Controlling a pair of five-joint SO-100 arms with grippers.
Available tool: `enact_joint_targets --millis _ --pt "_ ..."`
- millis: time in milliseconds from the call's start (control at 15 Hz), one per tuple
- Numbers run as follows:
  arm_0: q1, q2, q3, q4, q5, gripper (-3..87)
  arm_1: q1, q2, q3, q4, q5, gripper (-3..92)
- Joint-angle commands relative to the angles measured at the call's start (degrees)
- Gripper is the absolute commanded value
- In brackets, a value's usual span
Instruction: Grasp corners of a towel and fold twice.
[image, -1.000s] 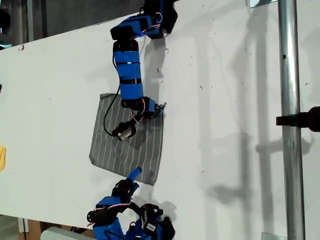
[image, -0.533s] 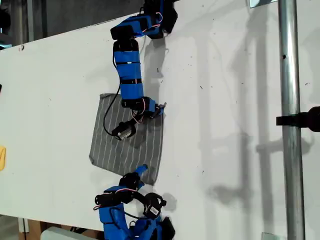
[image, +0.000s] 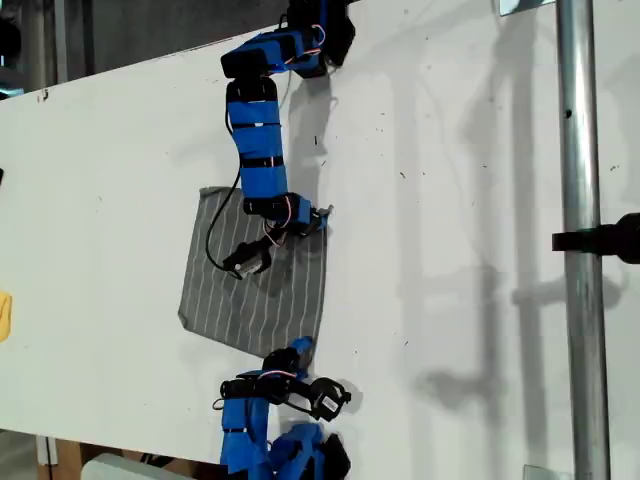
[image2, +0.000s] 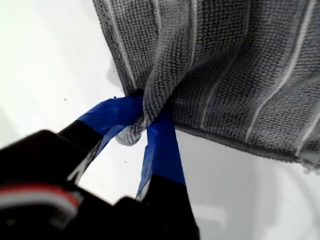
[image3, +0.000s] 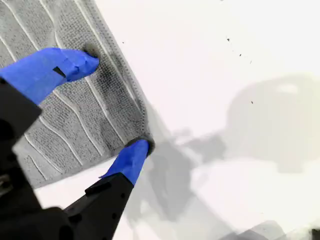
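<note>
Grey striped towel (image: 255, 275) lies flat on the white desk (image: 450, 200) between the arms, my first tool (image2: 144, 121) clamped on one bunched corner (image2: 131, 136), my second tool (image3: 117, 105) spread astride another corner (image3: 136, 134), which it should pinch fully before both lift evenly.

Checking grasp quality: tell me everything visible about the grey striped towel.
The thin grey terry cloth towel with fine white stripes lies mostly flat on the white table. One corner is bunched and pinched in my first claw, shut on it. My second claw stands open astride another corner, one tip on the cloth.
</note>
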Motion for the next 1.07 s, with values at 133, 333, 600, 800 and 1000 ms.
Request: enact_joint_targets --millis 133,333,600,800,1000 --pt "-3.8 -6.0 -0.1 -4.1 -0.3 23.9 -0.9 3.6 1.8 -0.3 1.2 -0.3" --pt "-5.2 -6.8 -1.0 -4.9 1.8 9.3 -0.9 3.7 2.4 -0.4 1.3 -0.3" --pt "-4.7 -6.2 -3.3 -3.2 2.1 -2.8 -0.9 4.1 2.4 -0.4 1.6 -0.3" --pt "-0.5 -5.7 -11.2 4.1 -0.8 -2.9 -2.3 5.8 2.4 0.9 2.8 -0.3" --pt "6.6 -4.5 -20.4 10.3 -5.2 -2.9 -6.4 9.9 2.4 4.0 6.2 -0.3"
